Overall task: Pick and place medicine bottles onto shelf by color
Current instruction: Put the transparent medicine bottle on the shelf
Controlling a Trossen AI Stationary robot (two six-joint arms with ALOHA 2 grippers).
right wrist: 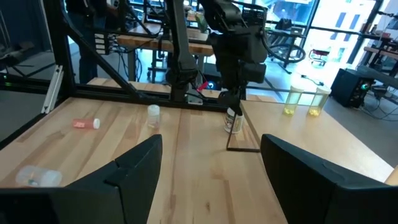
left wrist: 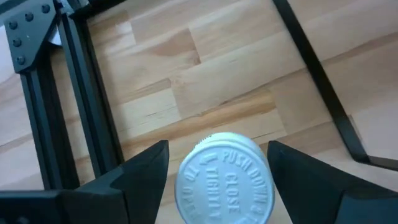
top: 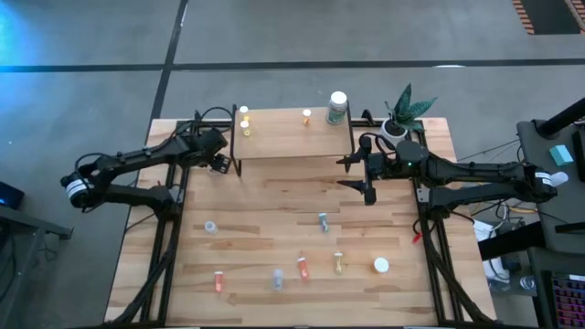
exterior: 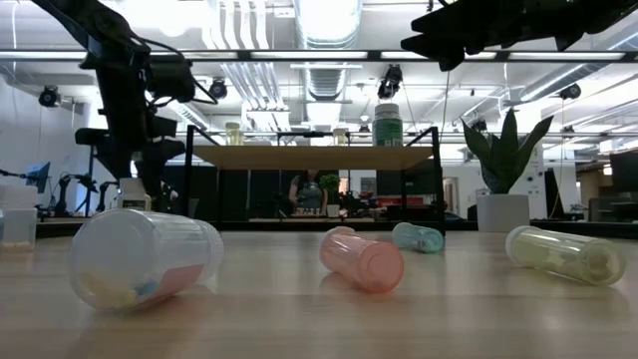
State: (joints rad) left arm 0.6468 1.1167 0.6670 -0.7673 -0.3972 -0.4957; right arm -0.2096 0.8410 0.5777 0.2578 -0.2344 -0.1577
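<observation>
The shelf (top: pixel 292 132) stands at the table's far middle; on it are two yellow bottles (top: pixel 244 120), an orange one (top: pixel 306 116) and a larger green, white-capped bottle (top: pixel 337 108). Several small orange, yellow, bluish and clear bottles lie on the near half of the table (top: pixel 302 267). A white-capped bottle (left wrist: pixel 224 183) stands on the table by the shelf's left legs. My left gripper (left wrist: pixel 217 146) points steeply down over it, open, one finger on each side of the cap. My right gripper (top: pixel 352 172) hangs open and level off the shelf's right front corner, holding nothing.
A white pot with a green plant (top: pixel 402 114) stands at the far right, behind my right arm. The shelf's black legs (left wrist: pixel 323 81) rise close beside the left gripper. Black frame rails (top: pixel 174 228) run along both table sides. Bare wood lies between shelf and loose bottles.
</observation>
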